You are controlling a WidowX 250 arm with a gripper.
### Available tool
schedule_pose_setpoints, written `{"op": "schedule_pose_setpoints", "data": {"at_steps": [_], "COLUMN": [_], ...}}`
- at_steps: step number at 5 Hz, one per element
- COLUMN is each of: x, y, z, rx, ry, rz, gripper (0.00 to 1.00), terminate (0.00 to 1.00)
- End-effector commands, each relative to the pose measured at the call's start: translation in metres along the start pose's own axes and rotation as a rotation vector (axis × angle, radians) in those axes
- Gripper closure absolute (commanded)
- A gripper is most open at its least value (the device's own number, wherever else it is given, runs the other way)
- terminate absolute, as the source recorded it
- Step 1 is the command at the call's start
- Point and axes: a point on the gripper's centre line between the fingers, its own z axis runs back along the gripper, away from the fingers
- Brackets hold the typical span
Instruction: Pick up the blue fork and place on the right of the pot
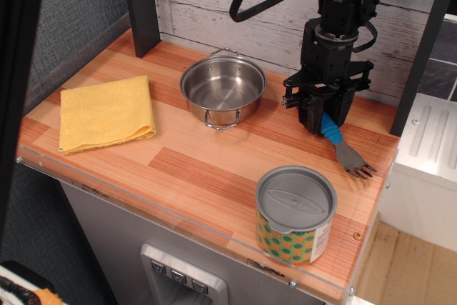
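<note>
The blue fork [333,133] lies slanted to the right of the pot, with its silver tines [359,167] touching the wooden tabletop near the right edge. My gripper [323,121] is low over the table, and its jaws stand around the upper end of the blue handle, hiding part of it. The shiny steel pot [223,91] stands empty at the back centre, a short way to the left of my gripper.
A lidded can with a green-orange label [295,213] stands at the front right, just in front of the fork's tines. A folded yellow cloth [107,112] lies at the left. A black post [141,5] stands at the back left, and a plank wall runs behind.
</note>
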Motion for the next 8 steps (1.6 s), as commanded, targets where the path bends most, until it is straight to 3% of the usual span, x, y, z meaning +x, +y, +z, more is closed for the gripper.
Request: {"op": "schedule_pose_setpoints", "data": {"at_steps": [1,2,3,4,5,6,7,8], "x": [0.006,0.004,0.0,0.001,0.011,0.035,0.063,0.089], "y": [-0.004,-0.006,0.009,0.027,0.045,0.07,0.088,0.097], "z": [0.029,0.043,0.069,0.09,0.104,0.108,0.106,0.112], "rx": [-0.048,-0.055,-0.039,-0.049,-0.006,0.05,0.122,0.134], "ry": [0.015,-0.013,-0.083,-0.128,-0.161,-0.145,-0.164,-0.221], "rz": [0.001,-0.05,-0.104,-0.236,-0.355,-0.57,-0.634,-0.702], "gripper": [0.0,0.0,0.0,0.0,0.0,0.0,0.0,0.0], "terminate": [0.0,0.0,0.0,0.0,0.0,0.0,0.0,0.0]}}
